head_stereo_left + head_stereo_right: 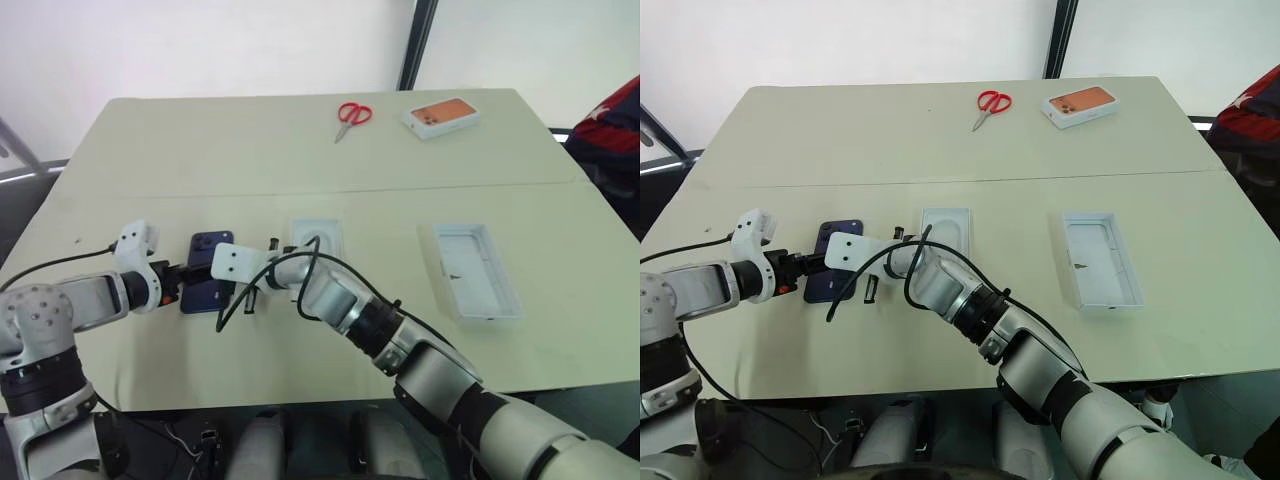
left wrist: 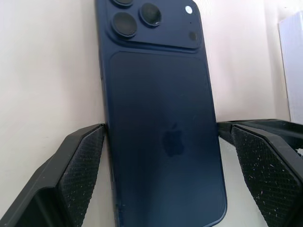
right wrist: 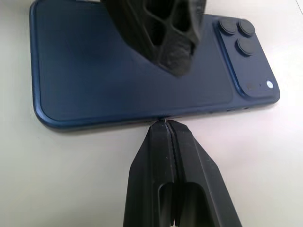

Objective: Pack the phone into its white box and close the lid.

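Phone (image 2: 161, 132) lies back-up on the worktop (image 1: 300, 150) (camera end away from robot). Left fingers (image 2: 78, 175) straddle it, spread wide, gripping nothing; right fingers (image 3: 165, 142) pressed together, tips at its long edge.

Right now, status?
Left pincer open astride the phone. Right pincer shut at its long edge. White box empty, nothing blocking.

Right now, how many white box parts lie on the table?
3: a small white tray just beyond the right arm, a longer open white tray at the right, and a closed box with an orange phone picture at the far edge, beside the scissors.
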Motion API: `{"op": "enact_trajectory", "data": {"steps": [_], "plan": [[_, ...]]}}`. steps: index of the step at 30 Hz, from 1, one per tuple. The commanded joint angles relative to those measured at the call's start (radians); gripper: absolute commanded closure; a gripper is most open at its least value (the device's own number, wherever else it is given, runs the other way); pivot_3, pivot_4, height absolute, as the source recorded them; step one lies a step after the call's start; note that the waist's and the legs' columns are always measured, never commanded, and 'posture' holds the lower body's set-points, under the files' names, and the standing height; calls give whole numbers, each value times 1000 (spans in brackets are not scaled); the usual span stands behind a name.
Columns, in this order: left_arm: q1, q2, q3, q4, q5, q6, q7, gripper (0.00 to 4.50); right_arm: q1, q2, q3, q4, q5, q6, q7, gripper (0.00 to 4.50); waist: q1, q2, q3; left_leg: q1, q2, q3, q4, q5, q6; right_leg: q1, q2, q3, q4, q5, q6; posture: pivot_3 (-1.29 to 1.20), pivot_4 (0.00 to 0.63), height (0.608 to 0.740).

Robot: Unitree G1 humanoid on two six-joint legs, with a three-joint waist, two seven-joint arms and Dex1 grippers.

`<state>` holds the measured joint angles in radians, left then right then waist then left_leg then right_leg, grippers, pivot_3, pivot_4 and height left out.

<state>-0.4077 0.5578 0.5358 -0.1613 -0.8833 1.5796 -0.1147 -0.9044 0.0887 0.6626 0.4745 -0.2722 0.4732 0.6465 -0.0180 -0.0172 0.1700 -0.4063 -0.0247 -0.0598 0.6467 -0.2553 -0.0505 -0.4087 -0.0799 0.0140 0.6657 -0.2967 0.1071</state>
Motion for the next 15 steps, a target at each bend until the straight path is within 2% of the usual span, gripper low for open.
{"op": "enact_trajectory", "data": {"steps": [1,8,15], "plan": [[12,-59,-20,20,-73,35,2,81,-1,18,3,-27,-6,-31,12,4500,1,0,0,0,0,0,0,0,0,0,0,0,0,0,0,0,150,740],[-17,-125,27,31,-145,35,44,81,12,12,-3,-43,-16,-34,21,4500,6,0,-1,0,-1,0,0,0,0,1,-1,0,0,0,0,0,150,740],[-35,-120,78,65,-149,35,73,81,31,3,-12,-62,-29,-28,28,4500,6,0,-1,0,-1,-1,0,0,0,1,-1,-1,0,0,0,0,150,740]]}}
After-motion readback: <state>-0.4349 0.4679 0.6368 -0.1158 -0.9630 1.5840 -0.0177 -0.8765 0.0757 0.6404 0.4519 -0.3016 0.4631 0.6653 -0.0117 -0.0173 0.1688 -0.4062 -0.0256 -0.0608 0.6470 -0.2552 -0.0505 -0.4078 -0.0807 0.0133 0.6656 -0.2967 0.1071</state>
